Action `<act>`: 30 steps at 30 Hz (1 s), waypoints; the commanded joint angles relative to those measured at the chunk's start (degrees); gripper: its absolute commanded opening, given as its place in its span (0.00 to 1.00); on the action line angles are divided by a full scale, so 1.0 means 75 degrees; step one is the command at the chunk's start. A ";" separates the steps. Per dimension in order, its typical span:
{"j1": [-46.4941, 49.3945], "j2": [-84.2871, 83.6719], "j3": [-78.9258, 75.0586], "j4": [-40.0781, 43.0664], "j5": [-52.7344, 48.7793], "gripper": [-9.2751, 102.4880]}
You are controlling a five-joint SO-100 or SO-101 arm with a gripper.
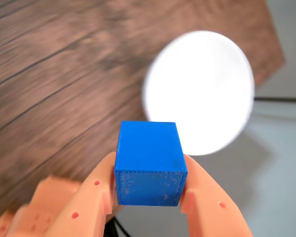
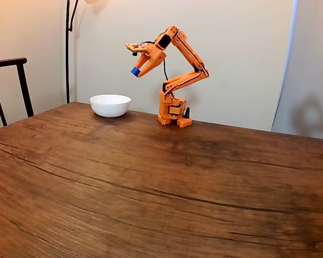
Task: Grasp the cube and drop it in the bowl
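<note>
Readable text: none is showing in the wrist view or the fixed view;
Labels and brands: none are appearing on any surface;
Numbers and signs: none are showing anywhere in either frame

Wood table (image 2: 151,188) filled the lower part of the fixed view: dark brown, strong grain w/ long dark lines running across. Behind it a plain cream wall (image 2: 242,48), evenly lit, no marks. At left, a dark chair back (image 2: 11,86) stood up beyond the table edge, thin black frame. Next to it a black lamp pole (image 2: 68,51) rose vertically, curving near the top. At right, a pale curtain or panel (image 2: 307,64) w/ a soft grey shadow on it. In the wrist view, light grey floor (image 1: 281,163) lay past the table edge.
</note>
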 commanded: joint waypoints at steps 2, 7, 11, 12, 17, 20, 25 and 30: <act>0.0668 -0.0047 0.0223 -0.0973 0.0035 0.15; 0.1125 -0.0047 0.1418 -0.2332 0.0527 0.15; 0.1488 -0.0047 0.2461 -0.3270 0.0621 0.15; 0.1582 -0.0047 0.2684 -0.3492 0.0621 0.15; 0.1957 -0.0047 0.3727 -0.4852 0.0645 0.15; 0.2121 -0.0047 0.4289 -0.5742 0.1043 0.15; 0.2367 -0.0070 0.4934 -0.6715 0.1219 0.15; 0.2555 -0.0727 0.5297 -0.7430 0.1230 0.16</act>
